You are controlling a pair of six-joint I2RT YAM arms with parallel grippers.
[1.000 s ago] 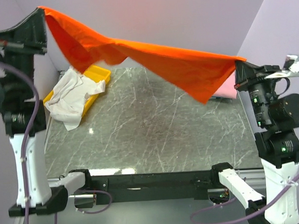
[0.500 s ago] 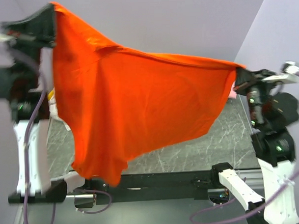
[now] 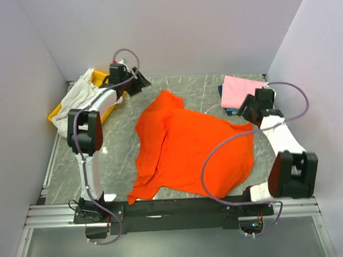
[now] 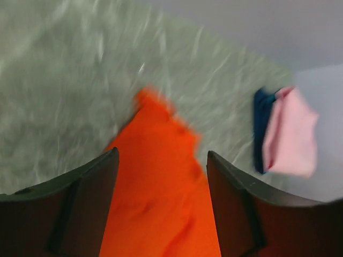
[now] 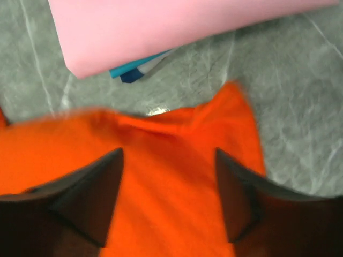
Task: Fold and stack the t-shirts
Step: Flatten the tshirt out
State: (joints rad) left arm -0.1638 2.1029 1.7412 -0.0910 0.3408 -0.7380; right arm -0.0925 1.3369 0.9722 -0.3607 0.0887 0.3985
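Roughly halfway, by the look of it. The pink shirt (image 3: 240,91) sits folded on top of the dark blue shirt (image 4: 262,128) at the far right corner of the table (image 3: 198,85), so two look done. The orange shirt (image 3: 189,150) lies spread but rumpled mid-table, not folded yet. The white shirt (image 3: 77,98) is a heap draped over the yellow tray (image 3: 55,115). The left gripper (image 4: 161,160) and right gripper (image 5: 169,155) both hang over the orange one's edges, jaws wide, holding nothing.

I see the grey marbled table (image 3: 116,158) carrying the orange-red t-shirt (image 3: 189,147) spread rumpled mid-surface, the yellow tray (image 3: 54,116) at its far left corner, and the dark blue t-shirt (image 4: 261,131) under the pink t-shirt (image 3: 240,91) far right.
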